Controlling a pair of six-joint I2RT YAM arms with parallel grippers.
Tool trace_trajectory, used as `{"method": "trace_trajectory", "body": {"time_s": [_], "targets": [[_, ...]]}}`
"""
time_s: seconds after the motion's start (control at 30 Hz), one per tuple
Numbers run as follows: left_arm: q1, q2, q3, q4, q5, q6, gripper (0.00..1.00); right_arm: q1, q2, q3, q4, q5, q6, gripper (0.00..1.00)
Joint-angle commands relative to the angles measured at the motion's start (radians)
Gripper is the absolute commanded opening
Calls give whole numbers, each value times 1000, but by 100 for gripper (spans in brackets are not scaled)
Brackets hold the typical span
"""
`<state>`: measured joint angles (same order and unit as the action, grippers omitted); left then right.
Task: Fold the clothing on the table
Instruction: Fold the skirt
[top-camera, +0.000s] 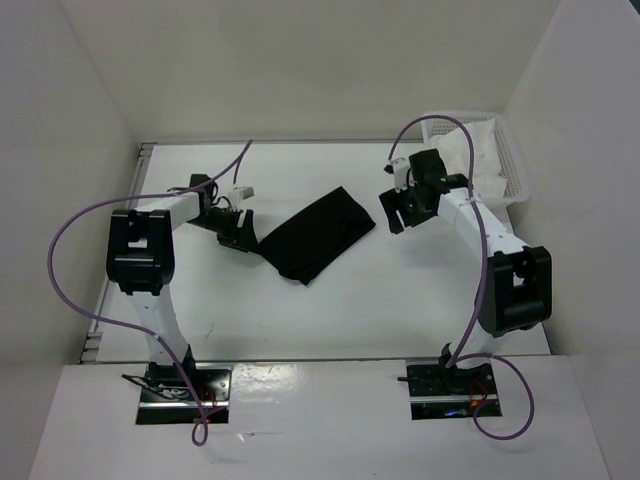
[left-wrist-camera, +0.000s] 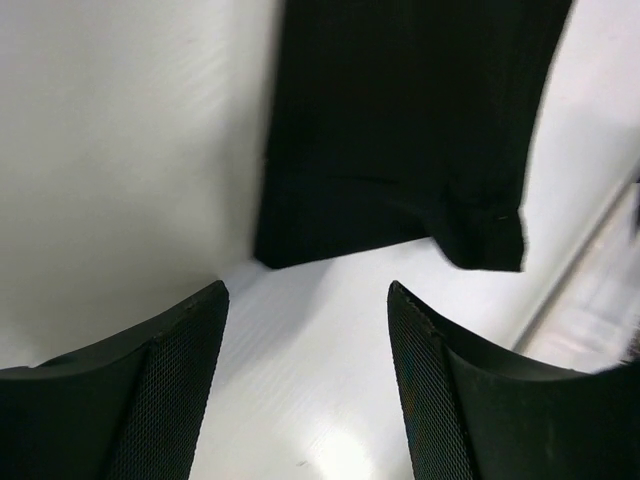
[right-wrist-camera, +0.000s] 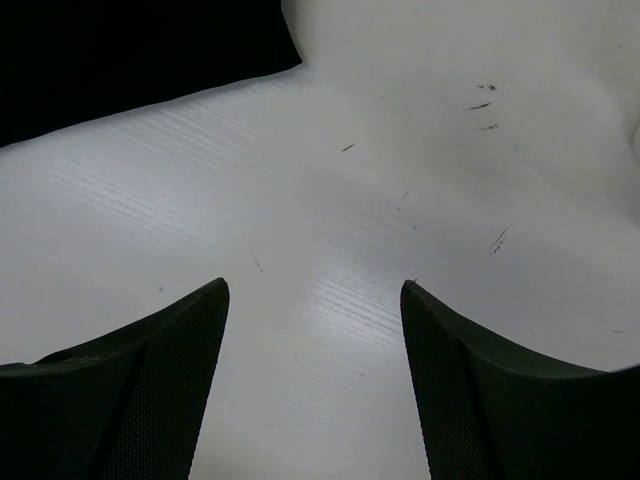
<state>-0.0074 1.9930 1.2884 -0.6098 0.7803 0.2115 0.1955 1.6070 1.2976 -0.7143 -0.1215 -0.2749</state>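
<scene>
Black clothing (top-camera: 318, 234) lies on the table (top-camera: 400, 300) between left tool (top-camera: 243, 238) and right tool (top-camera: 393, 207).

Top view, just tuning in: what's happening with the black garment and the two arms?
The clothing lies flat as a diagonal strip on the table, held by neither arm. The left gripper is open beside its left end, the hem just ahead of its fingers. The right gripper is open over bare tabletop near the other end.
</scene>
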Motion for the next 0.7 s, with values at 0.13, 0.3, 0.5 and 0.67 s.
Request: {"method": "trace_trajectory", "body": {"time_s": [0.13,0.3,0.5,0.67], "targets": [[41,-4,51,-25,-173,104,73,-7,25,32,-11,-29,-4,74],[32,53,83,2,-127,86,73,-7,25,43,-20,-29,-4,74],[0,108,101,-19,-65,98,73,-7,16,34,-20,-20,-4,74],[-20,121,101,-68,-47,156,73,-7,16,34,-20,-10,-4,74]]}}
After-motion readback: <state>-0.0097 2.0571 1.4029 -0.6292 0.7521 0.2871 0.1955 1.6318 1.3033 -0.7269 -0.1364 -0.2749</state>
